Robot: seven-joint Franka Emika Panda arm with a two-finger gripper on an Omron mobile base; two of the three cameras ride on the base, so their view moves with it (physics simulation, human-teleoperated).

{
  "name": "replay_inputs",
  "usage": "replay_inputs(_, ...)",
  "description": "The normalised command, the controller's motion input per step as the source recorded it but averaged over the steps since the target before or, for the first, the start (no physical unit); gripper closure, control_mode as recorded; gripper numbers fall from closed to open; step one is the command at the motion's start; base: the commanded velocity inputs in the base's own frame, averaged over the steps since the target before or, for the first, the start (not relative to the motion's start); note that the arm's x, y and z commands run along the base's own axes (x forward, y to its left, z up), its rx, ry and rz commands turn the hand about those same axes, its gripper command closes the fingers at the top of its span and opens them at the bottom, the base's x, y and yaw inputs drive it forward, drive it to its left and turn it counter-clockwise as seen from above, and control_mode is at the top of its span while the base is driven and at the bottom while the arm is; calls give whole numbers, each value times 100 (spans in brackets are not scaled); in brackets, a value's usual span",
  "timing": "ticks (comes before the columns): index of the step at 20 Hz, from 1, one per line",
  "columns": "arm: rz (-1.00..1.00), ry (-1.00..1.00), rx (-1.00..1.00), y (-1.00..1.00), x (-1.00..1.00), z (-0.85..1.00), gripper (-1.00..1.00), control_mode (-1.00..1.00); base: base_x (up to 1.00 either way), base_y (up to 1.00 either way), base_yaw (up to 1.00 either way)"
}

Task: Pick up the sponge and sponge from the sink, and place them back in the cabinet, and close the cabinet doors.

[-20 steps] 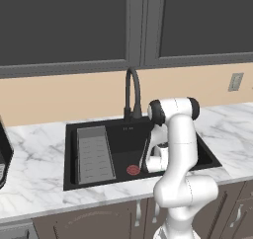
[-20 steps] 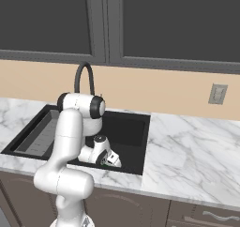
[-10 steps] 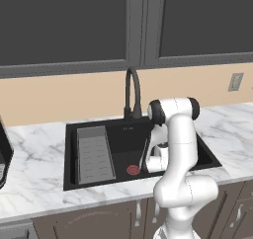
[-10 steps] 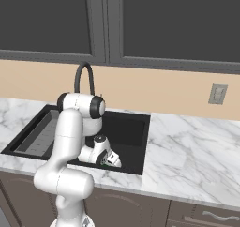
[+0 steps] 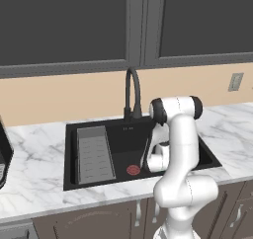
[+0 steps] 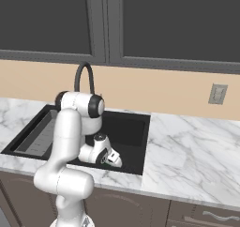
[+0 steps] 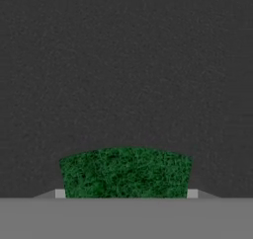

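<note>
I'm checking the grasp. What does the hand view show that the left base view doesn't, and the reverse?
Hand view: a green sponge wedged between the fingertips of the gripper. Left base view: the faucet, grey tray, red drain disc and marble counter. Shared: the black sink floor.

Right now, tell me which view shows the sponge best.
The hand view: the sponge sits close and green between the fingertips. The right base view gives a green sliver at the gripper; in the left base view the arm blocks it.
</note>
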Motion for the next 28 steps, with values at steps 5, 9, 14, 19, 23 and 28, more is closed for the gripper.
replay_inputs(5, 0, 0, 0, -15, 0, 39, 100, -100, 0, 0, 0)
replay_inputs(9, 0, 0, 0, -11, 0, 39, 100, -100, 0, 0, 0)
replay_inputs(14, 0, 0, 0, -3, 0, 46, 100, -100, 0, 0, 0)
replay_inputs(19, 0, 0, 0, -2, 0, 49, 100, -100, 0, 0, 0)
replay_inputs(23, 0, 0, 0, 0, 0, 51, 100, -100, 0, 0, 0)
replay_inputs(28, 0, 0, 0, 0, 0, 54, 100, -100, 0, 0, 0)
